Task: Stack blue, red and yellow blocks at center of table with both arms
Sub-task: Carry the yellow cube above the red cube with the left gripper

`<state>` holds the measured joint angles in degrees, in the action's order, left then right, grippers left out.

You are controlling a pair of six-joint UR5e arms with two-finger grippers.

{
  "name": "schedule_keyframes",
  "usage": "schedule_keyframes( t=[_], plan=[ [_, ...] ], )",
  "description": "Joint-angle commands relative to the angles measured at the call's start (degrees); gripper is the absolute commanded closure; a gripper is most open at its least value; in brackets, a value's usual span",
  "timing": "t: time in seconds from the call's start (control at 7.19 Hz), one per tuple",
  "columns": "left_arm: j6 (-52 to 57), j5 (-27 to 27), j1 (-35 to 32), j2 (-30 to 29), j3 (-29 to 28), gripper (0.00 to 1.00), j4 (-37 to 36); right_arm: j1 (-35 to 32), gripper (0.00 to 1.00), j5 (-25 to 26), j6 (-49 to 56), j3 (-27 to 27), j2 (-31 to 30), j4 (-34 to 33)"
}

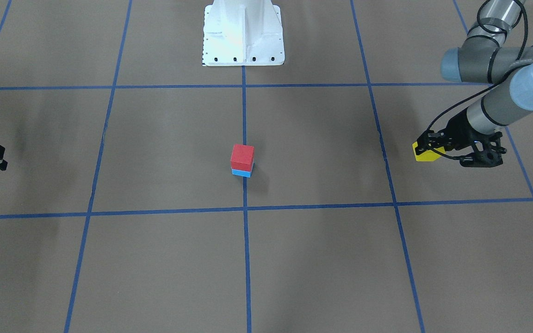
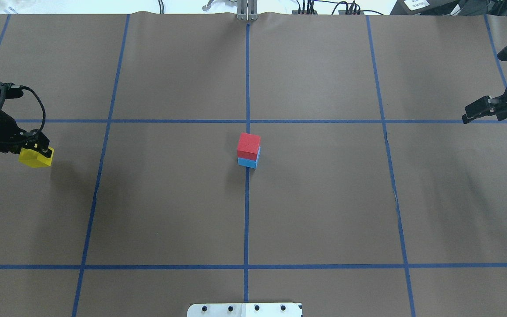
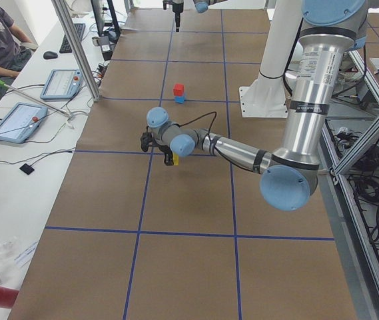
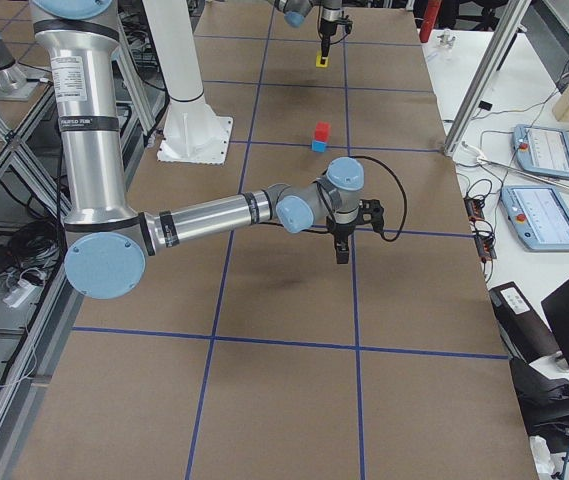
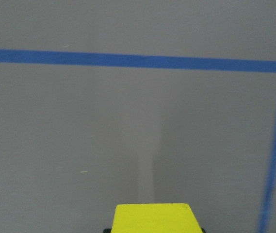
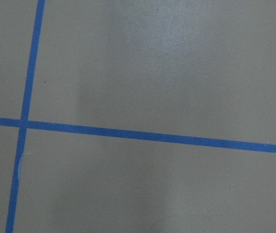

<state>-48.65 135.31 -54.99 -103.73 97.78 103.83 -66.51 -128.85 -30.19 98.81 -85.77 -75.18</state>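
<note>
While red block sits atop blue block, left end effector clamps yellow block (right end effector: open, empty).

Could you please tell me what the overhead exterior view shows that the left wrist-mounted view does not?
Only the overhead exterior view shows the red block sitting on the blue block at the centre of the table, the left gripper shut on the yellow block, and the right gripper holding no block. Only the left wrist-mounted view shows the yellow block's top face close up, with two tape lines meeting ahead to its right. Both show the yellow block, the table and tape lines.
</note>
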Motion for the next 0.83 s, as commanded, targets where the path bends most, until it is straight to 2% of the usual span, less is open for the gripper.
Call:
schedule_keyframes(
  t=[0.0,0.14,0.28,0.56,0.7],
  plan=[
    [-11.23,-4.06,9.59,-17.90,6.71,1.00,-16.14,0.06,0.00,0.00,0.65,-0.28,-0.01,0.03],
    [-13.12,-10.62,14.25,-26.44,6.02,1.00,-22.64,-0.02,0.00,0.00,0.74,-0.28,-0.01,0.03],
    [-13.14,-16.17,16.48,-33.40,3.23,1.00,-24.01,-0.02,0.00,0.09,0.83,-0.46,-0.10,0.03],
    [-12.01,-17.45,18.50,-47.73,-17.52,1.00,-23.16,-0.11,0.00,0.00,0.74,-0.28,-0.36,0.03],
    [-8.60,-19.98,19.91,-47.88,-19.89,1.00,-22.63,-0.11,0.00,0.00,0.74,-0.37,-0.45,0.03]
  ],
)
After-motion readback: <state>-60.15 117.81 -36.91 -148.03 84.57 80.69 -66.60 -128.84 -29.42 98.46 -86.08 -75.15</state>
